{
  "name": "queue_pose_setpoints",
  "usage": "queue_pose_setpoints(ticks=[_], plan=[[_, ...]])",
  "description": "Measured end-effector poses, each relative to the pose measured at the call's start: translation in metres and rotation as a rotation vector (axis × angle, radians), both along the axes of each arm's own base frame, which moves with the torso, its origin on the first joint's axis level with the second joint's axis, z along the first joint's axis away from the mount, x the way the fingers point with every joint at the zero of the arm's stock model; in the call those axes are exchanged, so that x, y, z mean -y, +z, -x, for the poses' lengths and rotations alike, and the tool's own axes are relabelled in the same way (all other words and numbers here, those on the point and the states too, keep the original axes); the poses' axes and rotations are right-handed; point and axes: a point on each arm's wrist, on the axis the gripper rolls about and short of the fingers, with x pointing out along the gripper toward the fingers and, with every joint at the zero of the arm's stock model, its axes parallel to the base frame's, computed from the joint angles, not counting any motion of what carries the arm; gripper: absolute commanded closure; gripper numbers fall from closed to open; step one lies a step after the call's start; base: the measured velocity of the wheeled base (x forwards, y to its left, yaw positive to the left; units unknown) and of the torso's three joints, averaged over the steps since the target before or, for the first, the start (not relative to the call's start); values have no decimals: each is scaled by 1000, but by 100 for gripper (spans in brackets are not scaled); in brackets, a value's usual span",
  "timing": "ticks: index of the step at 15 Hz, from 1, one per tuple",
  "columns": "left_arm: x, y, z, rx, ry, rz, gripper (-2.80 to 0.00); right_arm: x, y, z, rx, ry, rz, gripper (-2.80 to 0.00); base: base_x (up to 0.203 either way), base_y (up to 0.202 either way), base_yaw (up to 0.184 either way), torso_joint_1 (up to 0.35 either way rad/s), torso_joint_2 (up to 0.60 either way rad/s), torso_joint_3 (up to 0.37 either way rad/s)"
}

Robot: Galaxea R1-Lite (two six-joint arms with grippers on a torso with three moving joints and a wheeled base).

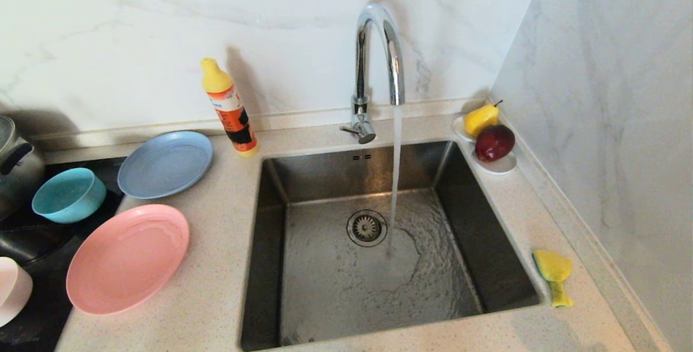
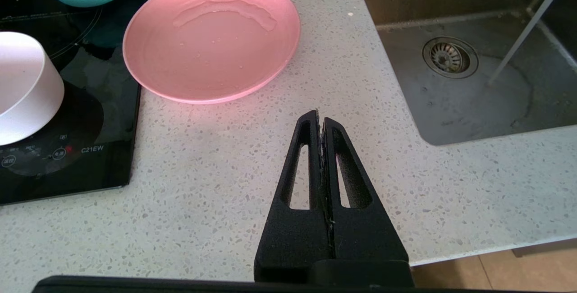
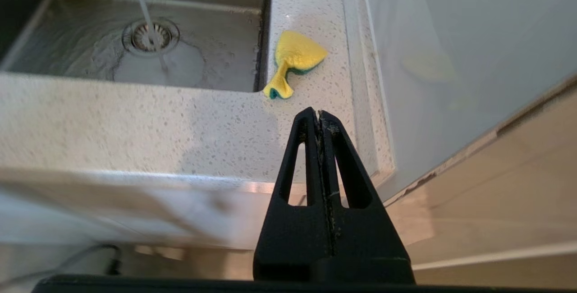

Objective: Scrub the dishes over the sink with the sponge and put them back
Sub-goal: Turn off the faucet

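Observation:
The dishes lie left of the sink (image 1: 270,265): a salmon-pink plate (image 1: 128,258) with water pooled in it (image 2: 212,38), a grey-blue plate (image 1: 165,164), a teal bowl (image 1: 69,194) and a pale pink dish (image 1: 12,289) on the black cooktop. The crumpled yellow sponge (image 1: 553,274) with its green side lies on the counter right of the sink (image 3: 293,61). My left gripper (image 2: 320,115) hangs shut and empty above the counter's front, short of the pink plate. My right gripper (image 3: 319,115) is shut and empty near the counter's front edge, short of the sponge. Neither gripper shows in the head view.
Water runs from the chrome faucet (image 1: 379,59) into the sink beside the drain strainer (image 1: 366,227). An orange detergent bottle (image 1: 230,108) stands behind the sink. A white dish with pear and apple (image 1: 490,135) sits at the back right. A marble wall (image 1: 606,124) closes the right side.

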Motion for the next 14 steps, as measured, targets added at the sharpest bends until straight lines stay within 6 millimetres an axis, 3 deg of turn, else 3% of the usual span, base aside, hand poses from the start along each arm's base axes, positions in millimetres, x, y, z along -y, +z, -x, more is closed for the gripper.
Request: queue_pose_setpoints(ticks=[14], plan=[[0, 0, 0, 2, -3, -35, 0, 0, 0, 0, -2, -13, -38, 0, 0, 0, 0, 0, 0, 0]])
